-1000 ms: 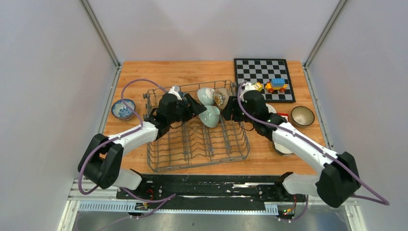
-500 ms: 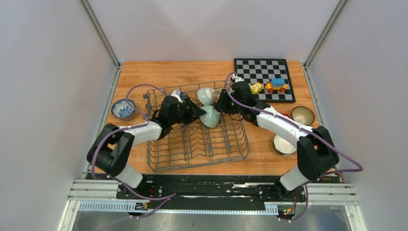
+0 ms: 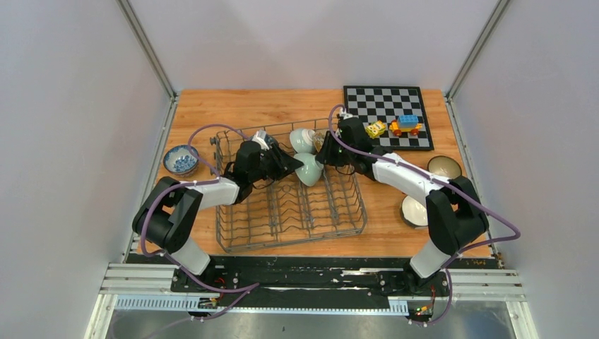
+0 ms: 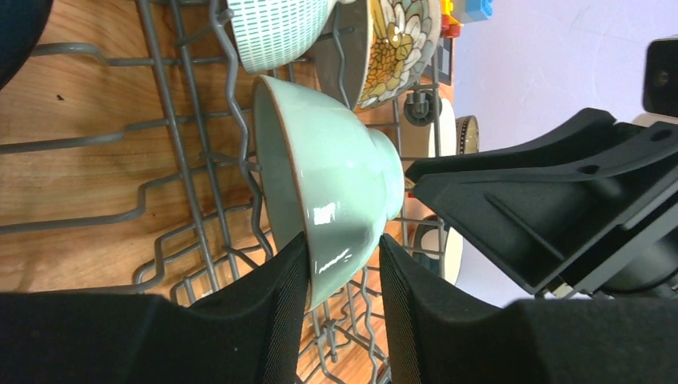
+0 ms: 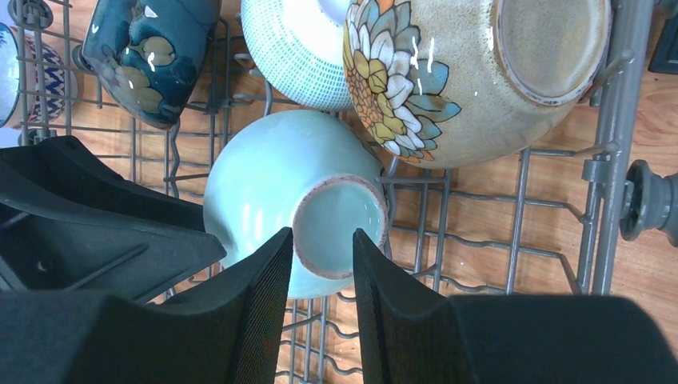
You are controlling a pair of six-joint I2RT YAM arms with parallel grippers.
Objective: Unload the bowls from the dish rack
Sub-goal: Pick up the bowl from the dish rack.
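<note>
The rack (image 5: 609, 160) props the green bowl (image 4: 328, 168) on edge, so my left pincer (image 4: 344, 244) straddles its wall and my right pincer (image 5: 321, 238) its foot ring; clamped or not, I cannot tell

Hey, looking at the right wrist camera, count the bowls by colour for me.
pale green bowl: 1
dark teal bowl: 1
white bowl with green mesh pattern: 1
beige flowered bowl: 1
blue-and-white bowl, cut off at the left edge: 1
Total: 5
</note>
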